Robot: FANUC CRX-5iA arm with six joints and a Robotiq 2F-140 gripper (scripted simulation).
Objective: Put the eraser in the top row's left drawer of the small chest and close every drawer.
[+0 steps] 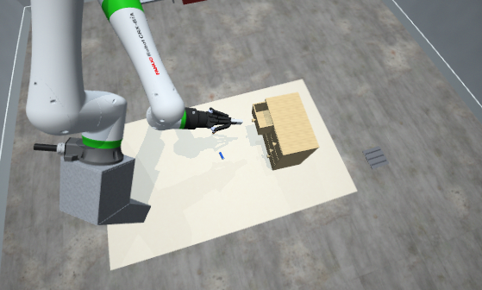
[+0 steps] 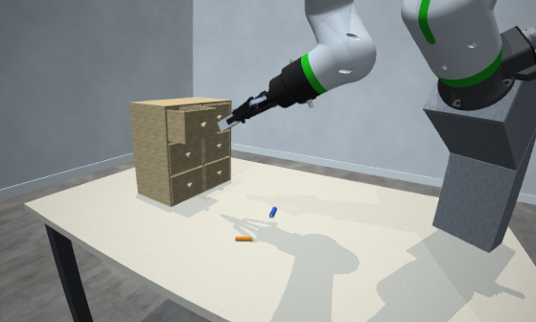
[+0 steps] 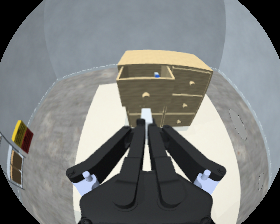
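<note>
The small wooden chest (image 1: 291,125) (image 2: 151,149) (image 3: 163,57) stands upright. Its top-left drawer (image 1: 265,117) (image 2: 194,128) (image 3: 133,91) is pulled partly out; the other drawers look pushed in. A small blue and white block, apparently the eraser (image 3: 157,75), lies inside the open drawer toward its back. It is hidden in the top and exterior views. My gripper (image 1: 241,122) (image 2: 223,125) (image 3: 146,115) is shut with nothing between the fingertips. It points at the chest, a short way in front of the open drawer's front.
On the pale table (image 1: 225,207) (image 2: 140,240) lie a small blue cylinder (image 1: 222,155) (image 2: 272,212) and an orange one (image 2: 244,239), both in front of the chest and below the arm. The drawers' round knobs stick out of the fronts.
</note>
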